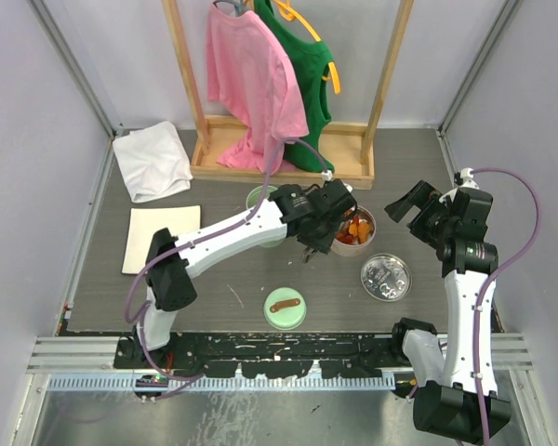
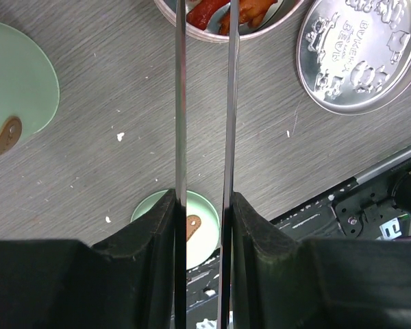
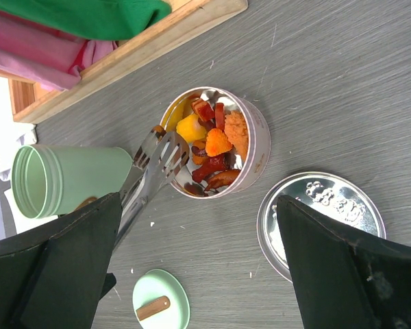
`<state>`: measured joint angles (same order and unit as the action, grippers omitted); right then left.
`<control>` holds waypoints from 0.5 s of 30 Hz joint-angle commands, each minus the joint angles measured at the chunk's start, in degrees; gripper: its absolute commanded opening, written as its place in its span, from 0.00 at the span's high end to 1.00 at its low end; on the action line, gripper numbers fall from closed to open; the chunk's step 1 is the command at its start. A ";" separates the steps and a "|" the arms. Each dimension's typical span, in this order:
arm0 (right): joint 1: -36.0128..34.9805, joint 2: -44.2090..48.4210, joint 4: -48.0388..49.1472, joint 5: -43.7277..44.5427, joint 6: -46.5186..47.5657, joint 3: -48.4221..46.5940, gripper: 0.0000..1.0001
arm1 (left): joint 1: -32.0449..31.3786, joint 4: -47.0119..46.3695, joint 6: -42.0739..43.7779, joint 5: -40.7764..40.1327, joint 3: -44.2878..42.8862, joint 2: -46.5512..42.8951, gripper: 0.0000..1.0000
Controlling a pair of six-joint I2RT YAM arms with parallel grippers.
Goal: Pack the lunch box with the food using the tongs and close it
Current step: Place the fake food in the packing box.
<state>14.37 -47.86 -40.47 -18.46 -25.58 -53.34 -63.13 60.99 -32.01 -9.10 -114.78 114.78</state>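
Here the left claw (image 2: 204, 205) pinches the tongs (image 2: 180, 103), nearly closed, tips at the rim of the tin (image 3: 260, 147) holding the food (image 3: 216, 144); the right claw (image 1: 417, 206) gapes empty. Best nip one piece gently, lifting straight.

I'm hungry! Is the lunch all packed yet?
Not yet. Done: both lids are off, the silver lid and green lid lying on the table. In hand: the left gripper is shut on the tongs, tips at the tin of food. Left: the green pot looks empty, nothing is closed.
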 commanded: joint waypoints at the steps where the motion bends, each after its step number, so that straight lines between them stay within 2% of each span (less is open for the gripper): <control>1: 0.22 1.01 1.44 0.79 0.74 -1.26 0.00 | -0.25 -0.26 1.05 -1.26 -2.94 0.58 0.71; 10: 0.13 0.94 1.39 0.55 0.67 -1.37 0.00 | -0.24 -0.33 1.58 -1.48 -4.19 -0.40 0.57; 15: 0.14 0.77 1.44 0.29 0.60 -1.47 0.00 | -0.21 -0.79 1.69 -1.82 -4.03 -2.23 0.55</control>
<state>14.37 -47.86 -40.47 -18.46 -25.58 -53.34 -63.18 61.32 -31.16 -9.32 -116.46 116.29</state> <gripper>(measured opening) 0.998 0.446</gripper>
